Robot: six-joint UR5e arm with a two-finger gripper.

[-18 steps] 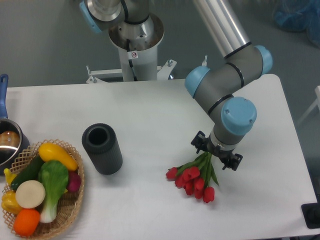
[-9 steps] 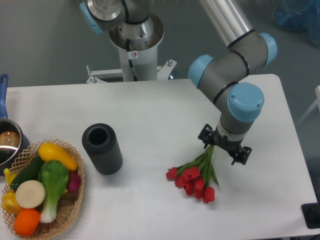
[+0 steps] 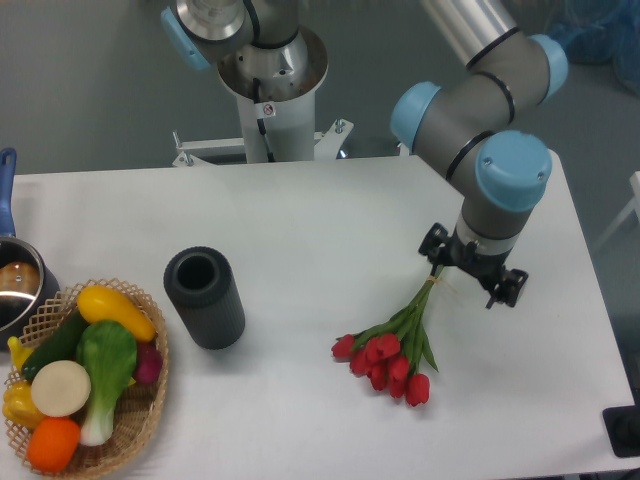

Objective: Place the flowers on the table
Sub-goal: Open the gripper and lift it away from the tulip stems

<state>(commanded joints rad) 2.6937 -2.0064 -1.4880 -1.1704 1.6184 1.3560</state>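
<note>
The flowers (image 3: 391, 357), a bunch of red tulips with green stems, lie flat on the white table (image 3: 320, 225) right of centre. The blooms point to the lower left and the stem ends to the upper right. My gripper (image 3: 470, 269) hangs beyond the stem ends. Its two black fingers (image 3: 433, 247) are spread wide apart and hold nothing. The stem tips seem to reach about the gripper's lower edge, and I cannot tell whether they touch it.
A dark grey ribbed cylinder vase (image 3: 205, 297) stands left of centre. A wicker basket (image 3: 150, 400) of toy vegetables sits at the front left, with a pot (image 3: 15, 285) behind it. The arm's base (image 3: 270, 90) is at the back.
The gripper has moved up and to the right, along the stems. The flowers have stayed where they lay on the table.
</note>
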